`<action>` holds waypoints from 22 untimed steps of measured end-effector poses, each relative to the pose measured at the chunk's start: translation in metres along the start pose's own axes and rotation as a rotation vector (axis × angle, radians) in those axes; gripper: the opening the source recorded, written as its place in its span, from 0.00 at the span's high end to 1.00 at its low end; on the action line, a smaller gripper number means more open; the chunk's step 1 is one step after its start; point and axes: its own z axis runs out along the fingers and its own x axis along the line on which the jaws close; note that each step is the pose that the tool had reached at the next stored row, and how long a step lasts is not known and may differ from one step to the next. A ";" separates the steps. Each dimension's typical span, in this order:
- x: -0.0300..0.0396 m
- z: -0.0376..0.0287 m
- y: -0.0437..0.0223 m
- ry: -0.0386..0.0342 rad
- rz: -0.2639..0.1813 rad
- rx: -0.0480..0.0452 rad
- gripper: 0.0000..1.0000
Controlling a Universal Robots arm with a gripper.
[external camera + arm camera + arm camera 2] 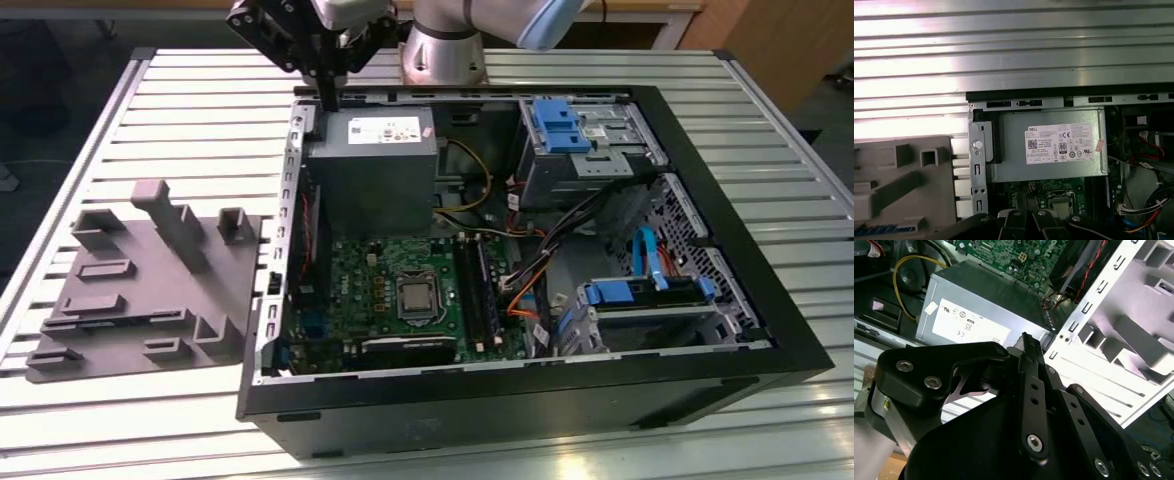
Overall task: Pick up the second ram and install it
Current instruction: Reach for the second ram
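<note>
My gripper hangs over the back edge of the open computer case, just behind the grey power supply. Its black fingers stand pressed together, and I see nothing between them. The green motherboard lies low in the case, with long black memory slots to its right in the exterior view. The second ram is hidden or out of view. A thin bluish strip lies in a slot of the grey fixture; I cannot tell what it is.
The grey fixture with upright posts lies on the slatted metal table, at the exterior view's left of the case. Drive bays with blue clips and loose cables fill the case's other side. The arm's base stands behind the case.
</note>
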 end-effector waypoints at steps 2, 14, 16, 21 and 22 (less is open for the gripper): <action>0.0028 0.0000 -0.0002 0.0000 0.000 0.0000 0.89; 0.0167 -0.0004 -0.0013 0.0000 0.000 0.0000 0.89; 0.0188 -0.0004 -0.0014 0.0000 0.000 0.0000 0.89; 0.0226 -0.0005 -0.0017 0.0000 0.000 -0.0001 0.89; 0.0233 -0.0006 -0.0018 0.0001 0.000 0.0001 0.89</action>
